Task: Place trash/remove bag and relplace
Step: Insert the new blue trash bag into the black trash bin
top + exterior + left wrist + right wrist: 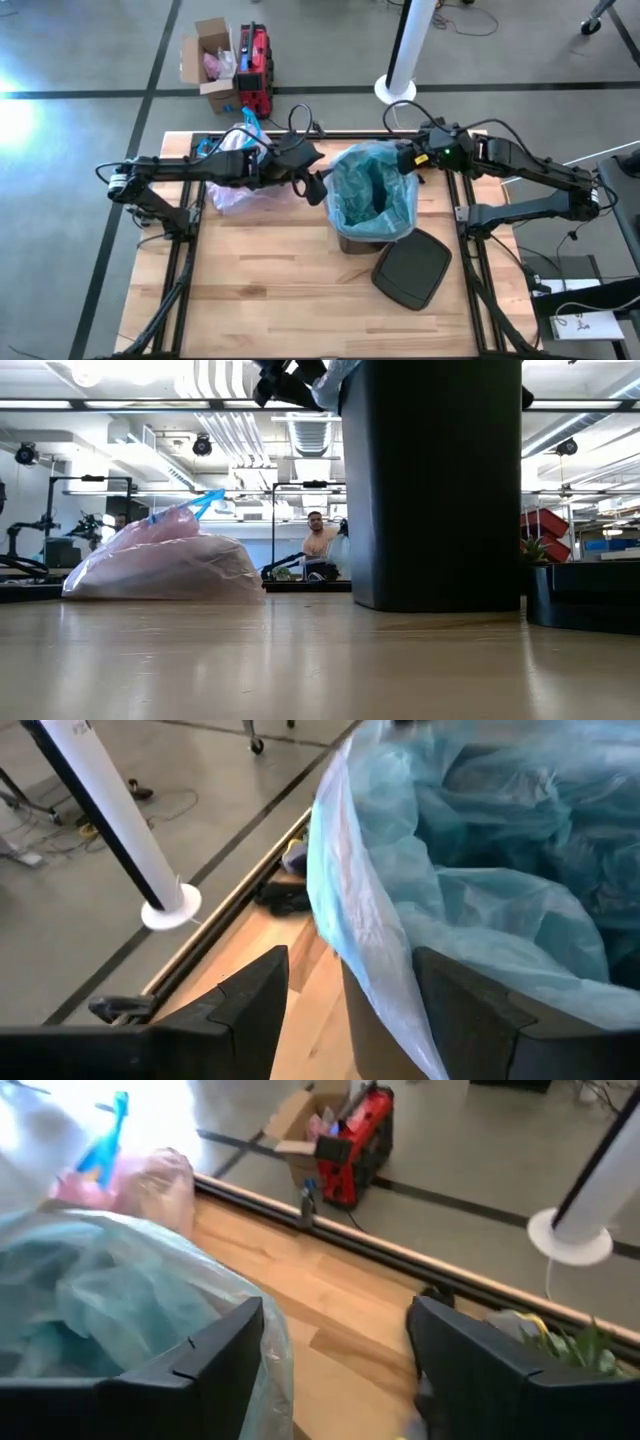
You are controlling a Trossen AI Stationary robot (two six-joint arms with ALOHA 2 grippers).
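Both sets of fingers stand apart at the rim of the bin: the left gripper (345, 1010) straddles the blue bag's edge on its side of the bin with the thin film running between its two dark fingers (250, 1005), though I can't tell whether they pinch it, and the right gripper (335, 1365) hangs parted over the opposite rim, its fingers (215, 1355) just beside the plastic and apparently not holding it. From largest down: the wooden table (300, 300) carries everything, with both dark arms reaching in from its left and right sides toward the middle. The tall black bin (430, 480) stands upright near the table's centre, lined with the crinkly light blue bag (375, 190), whose top is folded out over the rim and bunched loosely inside. To the left arm's side lies the pink bag (165, 565), full and slumped on the wood well apart from the bin, its blue ties (205, 502) sticking up. The bin's dark lid (412, 268) lies flat on the table, just beside the bin's base on the near side. Beyond the table, a white post (410, 50) rises from the floor, and an open cardboard box (208, 62) sits next to a red case (255, 68).
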